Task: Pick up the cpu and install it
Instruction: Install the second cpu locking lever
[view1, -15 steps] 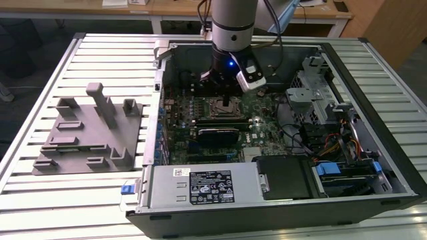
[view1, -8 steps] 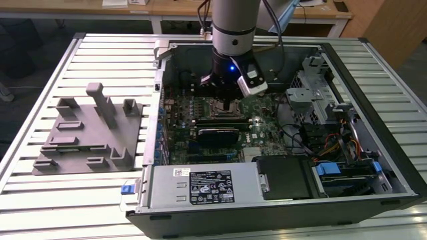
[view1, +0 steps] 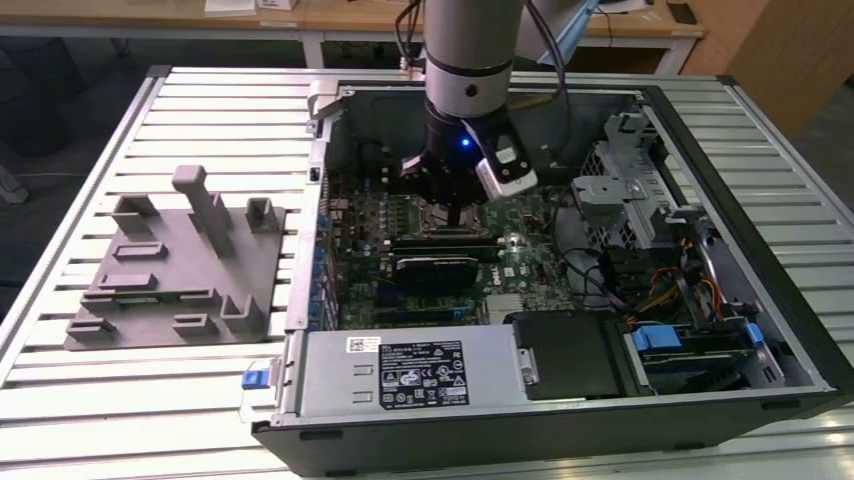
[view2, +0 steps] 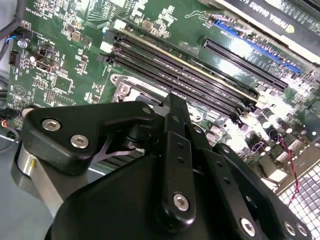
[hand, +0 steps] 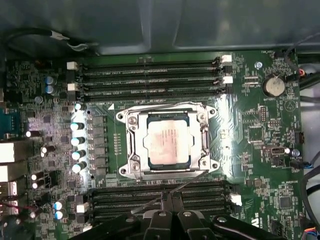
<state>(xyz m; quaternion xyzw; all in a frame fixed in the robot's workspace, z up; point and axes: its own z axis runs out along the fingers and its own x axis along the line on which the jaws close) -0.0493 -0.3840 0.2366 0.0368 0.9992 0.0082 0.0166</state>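
Cpu (hand: 167, 144) already sits flat in the socket frame (hand: 167, 142) on the motherboard (hand: 260, 130), pale metal top facing up, square so no real long axis. Pincer (hand: 170, 212) hangs just above the board, right beside the socket's edge nearest its fingers, over the memory slots (hand: 160, 197). Fingers look drawn together at the tips and hold nothing. Cpu lies straight ahead of the fingertips, close but not touching. In the exterior view the pincer (view1: 447, 205) is down inside the open computer case (view1: 747, 330) on the desk (view1: 80, 380); grey fixture (view1: 180, 265) sits well apart, outside the case.
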